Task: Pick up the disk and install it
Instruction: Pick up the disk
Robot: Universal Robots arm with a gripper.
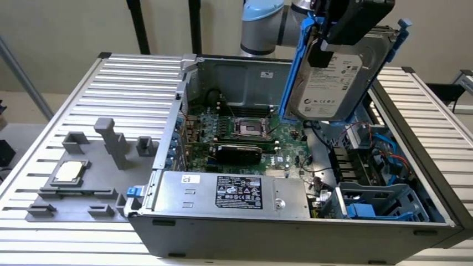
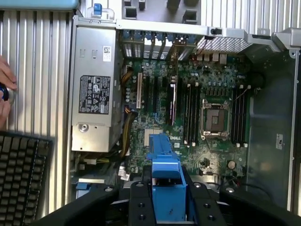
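Gripper (image 1: 333, 50), 2 matte black fingers (image 2: 136, 202) clamped on flat silver-grey disk (image 1: 336, 83) (blue plastic rails, white label), hanging tilted above open metal computer case (image 1: 221, 233).

Ribbed metal table (image 1: 133, 72); plain beige backdrop (image 1: 74, 27); two upright black poles (image 1: 137, 27).

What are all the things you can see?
computer case: one, grey, on the table
motherboard: one, green, inside the case
power supply: one, silver, inside the case
drive cage: one, blue, inside the case
CPU chip: one, silver, on the fixture
fixture: one, grey, exterior view's left
table: one, silver, under the case
keyboard: one, black, beside the case
disk: one, silver-grey, blue rails, above the case
hand: one, near the keyboard
robot arm: one, pale blue, above the case
gripper: one, black, holding the disk
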